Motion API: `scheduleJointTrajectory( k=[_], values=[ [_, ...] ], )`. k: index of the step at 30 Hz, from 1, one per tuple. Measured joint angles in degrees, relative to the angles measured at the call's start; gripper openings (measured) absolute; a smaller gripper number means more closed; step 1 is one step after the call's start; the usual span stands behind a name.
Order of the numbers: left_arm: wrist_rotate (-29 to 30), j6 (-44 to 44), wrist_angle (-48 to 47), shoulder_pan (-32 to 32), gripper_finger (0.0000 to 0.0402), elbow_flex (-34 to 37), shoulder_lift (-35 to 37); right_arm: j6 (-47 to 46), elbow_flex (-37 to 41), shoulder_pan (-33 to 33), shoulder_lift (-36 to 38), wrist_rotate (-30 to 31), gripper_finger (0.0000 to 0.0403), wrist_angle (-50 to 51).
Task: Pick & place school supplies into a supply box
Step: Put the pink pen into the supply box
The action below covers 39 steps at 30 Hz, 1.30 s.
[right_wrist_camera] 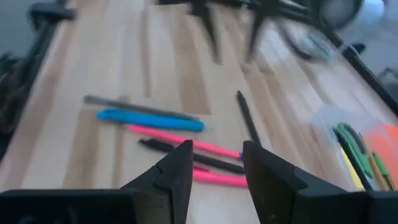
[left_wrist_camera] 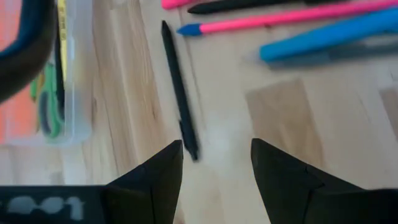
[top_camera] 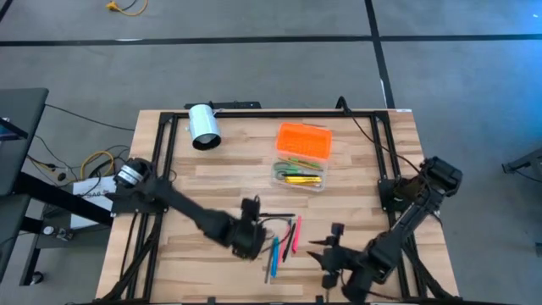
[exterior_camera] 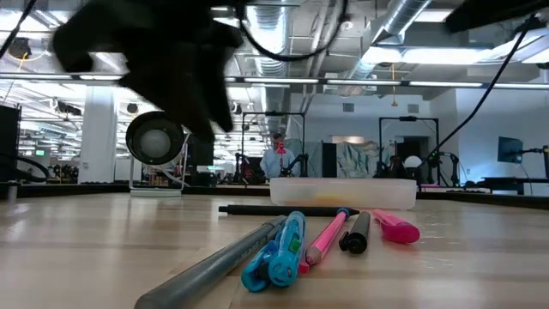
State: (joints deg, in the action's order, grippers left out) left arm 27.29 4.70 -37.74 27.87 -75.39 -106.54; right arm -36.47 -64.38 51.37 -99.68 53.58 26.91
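Several pens lie loose on the wooden table near its front edge: a grey one [exterior_camera: 214, 268], a blue one [top_camera: 275, 249], a pink pencil [exterior_camera: 326, 236] and a thin black pen [left_wrist_camera: 177, 87]. The supply box [top_camera: 298, 172] stands open behind them, its orange lid [top_camera: 303, 141] flipped back; yellow and green items lie inside, with green scissors [left_wrist_camera: 50, 102] among them. My left gripper [left_wrist_camera: 214, 146] is open and hovers low by the near end of the black pen. My right gripper [right_wrist_camera: 217, 146] is open, above the table's front right part [top_camera: 330, 247], facing the pens.
A white cylinder [top_camera: 203, 127] is held up on a stand at the far left of the table. A black frame [top_camera: 169, 127] runs along the table's left, far and right edges. Bare wood lies between the box and the loose pens.
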Motion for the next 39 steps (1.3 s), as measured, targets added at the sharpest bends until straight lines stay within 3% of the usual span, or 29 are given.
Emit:
scheduleJointTrajectory(
  k=[10,14,20,28,39],
  values=[
    [17.0,20.1,0.5,13.5,0.0180,9.1,0.0,-11.6,0.0,-13.1,0.0,-11.0,0.0134,0.5],
    [20.3,26.6,0.7,17.8,0.0180,11.6,0.0,-13.3,0.0,-16.3,-0.6,-16.4,0.0134,0.2],
    [23.3,32.6,-1.3,22.1,0.0180,12.0,0.0,-10.3,-0.4,-18.2,-8.0,-25.7,0.0134,-4.4],
    [27.0,34.3,-1.3,23.9,0.0180,11.4,0.1,-11.9,-1.1,-18.1,-11.2,-26.6,0.0134,-2.7],
    [27.4,34.6,-0.9,23.7,0.0180,11.4,0.1,-16.1,-1.0,-16.2,-11.2,-27.6,0.0134,1.4]
  ],
)
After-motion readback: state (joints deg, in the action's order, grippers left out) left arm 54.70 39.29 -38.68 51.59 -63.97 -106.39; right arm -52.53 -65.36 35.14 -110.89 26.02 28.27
